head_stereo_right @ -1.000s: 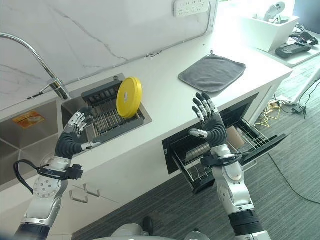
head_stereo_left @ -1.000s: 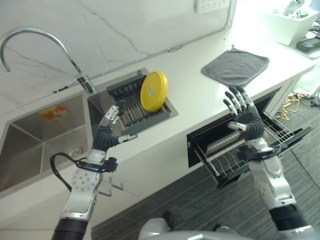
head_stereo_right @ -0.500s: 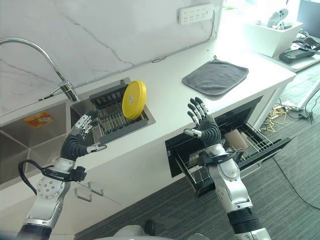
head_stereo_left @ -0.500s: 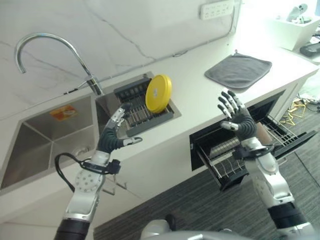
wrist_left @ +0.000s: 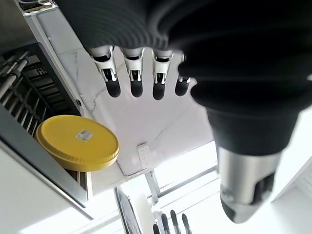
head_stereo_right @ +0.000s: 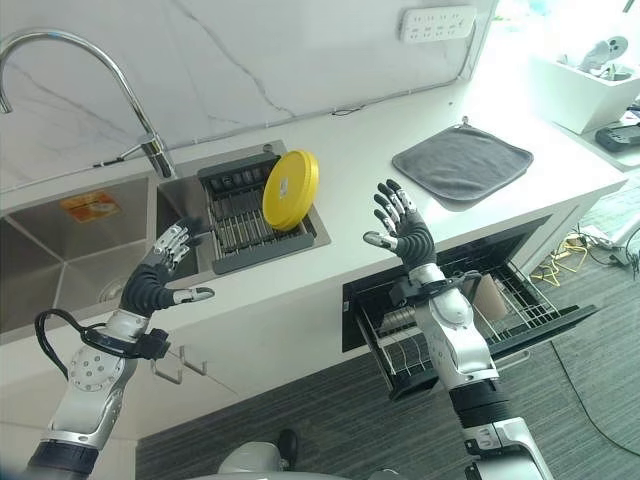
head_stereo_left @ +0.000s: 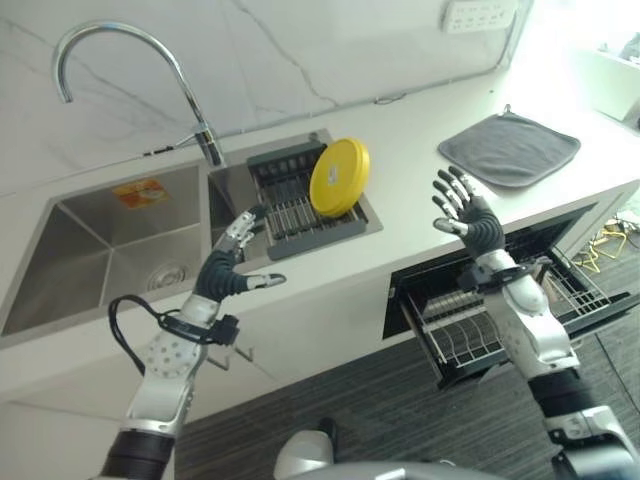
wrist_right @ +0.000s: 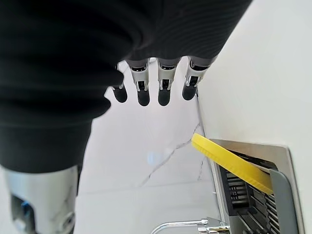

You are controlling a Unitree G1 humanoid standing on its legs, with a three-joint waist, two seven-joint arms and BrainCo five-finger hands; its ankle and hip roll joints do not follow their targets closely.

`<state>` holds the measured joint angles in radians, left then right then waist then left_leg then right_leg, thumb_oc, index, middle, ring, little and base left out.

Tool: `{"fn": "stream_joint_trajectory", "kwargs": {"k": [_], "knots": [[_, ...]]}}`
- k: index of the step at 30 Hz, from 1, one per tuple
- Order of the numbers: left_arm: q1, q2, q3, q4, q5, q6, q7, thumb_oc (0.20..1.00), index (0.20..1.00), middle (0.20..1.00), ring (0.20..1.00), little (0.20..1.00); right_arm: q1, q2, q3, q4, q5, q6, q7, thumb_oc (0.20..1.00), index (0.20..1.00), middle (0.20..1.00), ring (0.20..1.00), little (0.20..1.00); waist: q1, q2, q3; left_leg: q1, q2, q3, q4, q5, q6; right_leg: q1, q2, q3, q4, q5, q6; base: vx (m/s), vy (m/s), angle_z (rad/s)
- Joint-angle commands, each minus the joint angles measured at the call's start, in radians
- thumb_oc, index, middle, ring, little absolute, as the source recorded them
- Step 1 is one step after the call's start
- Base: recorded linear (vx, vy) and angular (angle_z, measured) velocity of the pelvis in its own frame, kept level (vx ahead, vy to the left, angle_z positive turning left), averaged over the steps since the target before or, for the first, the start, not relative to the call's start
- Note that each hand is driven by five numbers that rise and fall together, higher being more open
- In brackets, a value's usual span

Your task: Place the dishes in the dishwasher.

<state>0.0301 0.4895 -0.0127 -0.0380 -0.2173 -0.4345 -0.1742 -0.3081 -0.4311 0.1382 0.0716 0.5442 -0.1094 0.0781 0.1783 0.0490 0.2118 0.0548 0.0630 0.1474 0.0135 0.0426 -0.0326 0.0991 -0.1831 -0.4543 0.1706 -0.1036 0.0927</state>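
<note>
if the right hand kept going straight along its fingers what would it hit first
Probably the marble wall. The right hand is open, its fingers pointing up and back over the counter; its wrist view has the yellow plate off to one side. Depth is unclear.

L hand (head_stereo_left: pixel 222 268) | R hand (head_stereo_left: pixel 470 217) | silver fingers w/ dark tips | dark ribbed covers at wrists | silver-grey arms, round disc joints, dark bands lower down

White counter (head_stereo_left: pixel 420 190), marble wall (head_stereo_right: pixel 260 50) with power strip (head_stereo_right: pixel 436 22) — grey carpet floor (head_stereo_right: pixel 590 400), bright daylight right.
</note>
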Motion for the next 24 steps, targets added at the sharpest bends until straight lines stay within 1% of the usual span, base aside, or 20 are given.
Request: {"fn": "stream_joint_trajectory", "kwargs": {"k": [1,8,12,15,19,24], "knots": [[-0.044,0.052,-0.027,-0.088,-0.039,-0.045,-0.002,1.000,1.000,1.000,1.000,1.000,-0.099,-0.023,-0.032,-0.013,0.013,-0.017,-0.009,1.000,1.000,1.000,1.000,1.000,0.027,-0.017,0.020,-0.001,-0.002,-0.013,0.050,-0.027,-0.003,0.012,-0.006,0.017,0.010,0.035,-0.011,0.07,0.013,0.03],[-0.020,0.062,-0.035,-0.097,-0.038,-0.024,-0.015,1.000,1.000,1.000,1.000,1.000,-0.117,-0.036,-0.041,0.034,0.052,0.001,-0.053,1.000,1.000,1.000,1.000,1.000,0.046,-0.019,0.022,0.020,-0.005,-0.034,0.051,-0.025,0.000,0.043,0.004,0.016,0.001,0.038,-0.016,0.07,0.009,0.07],[-0.014,0.070,-0.041,-0.095,-0.049,-0.019,-0.031,1.000,1.000,1.000,1.000,1.000,-0.150,-0.047,-0.043,0.065,0.037,0.034,-0.043,1.000,1.000,1.000,1.000,1.000,0.056,-0.017,0.017,0.035,-0.006,-0.044,0.040,-0.022,-0.002,0.060,0.008,0.011,-0.006,0.037,-0.017,0.08,0.017,0.07],[-0.010,0.077,-0.050,-0.095,-0.062,-0.015,-0.048,1.000,1.000,1.000,1.000,1.000,-0.178,-0.061,-0.032,0.102,0.033,0.070,-0.054,1.000,1.000,1.000,1.000,1.000,0.063,-0.015,0.013,0.048,-0.008,-0.050,0.037,-0.019,-0.004,0.078,0.010,0.005,-0.009,0.036,-0.020,0.10,0.037,0.02],[-0.004,0.083,-0.056,-0.102,-0.070,-0.007,-0.063,1.000,1.000,1.000,1.000,1.000,-0.194,-0.078,-0.031,0.150,0.040,0.082,-0.056,1.000,1.000,1.000,1.000,1.000,0.069,-0.012,0.014,0.057,-0.010,-0.056,0.041,-0.018,-0.005,0.089,0.008,-0.002,-0.004,0.037,-0.022,0.09,0.034,0.07],[0.011,0.111,-0.065,-0.120,-0.092,-0.005,-0.114,1.000,1.000,1.000,1.000,1.000,-0.207,-0.112,-0.043,0.225,0.056,0.102,-0.045,1.000,1.000,1.000,1.000,1.000,0.081,-0.003,0.027,0.074,-0.022,-0.071,0.048,-0.014,0.010,0.102,-0.007,-0.014,0.033,0.041,-0.018,0.19,0.034,0.12]]}}
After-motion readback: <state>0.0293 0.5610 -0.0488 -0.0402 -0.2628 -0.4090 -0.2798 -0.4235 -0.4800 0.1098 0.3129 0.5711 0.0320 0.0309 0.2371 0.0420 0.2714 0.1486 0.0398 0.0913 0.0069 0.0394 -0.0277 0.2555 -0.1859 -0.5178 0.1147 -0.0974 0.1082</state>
